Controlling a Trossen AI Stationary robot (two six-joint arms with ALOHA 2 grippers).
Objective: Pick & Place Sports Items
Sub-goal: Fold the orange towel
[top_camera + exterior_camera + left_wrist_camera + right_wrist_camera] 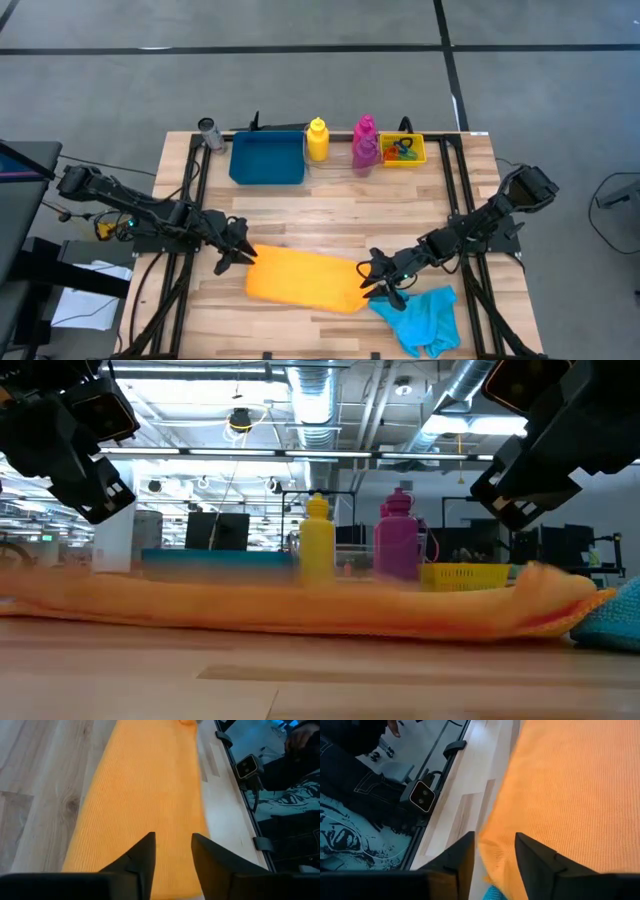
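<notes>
Orange cloth spread flat on the wooden surface, an end effector at each of its ends.

The wooden surface (330, 215) carries the orange cloth (303, 279) near its front edge, lying flat, with the cyan cloth (424, 318) crumpled just beside its right end. At the back sits the blue tray (266, 160), then the yellow bottle (317, 140), the magenta bottle (364, 129) with the purple bottle (364, 154) against it, and the yellow bin (419, 152) holding the small coloured rings (402, 152). The left end effector (240, 254) is at the cloth's left end, its fingers (142, 857) parted above the fabric and gripping nothing. The right end effector (377, 275) is at the right end, fingers (536, 857) likewise parted over the cloth's edge, gripping nothing.
</notes>
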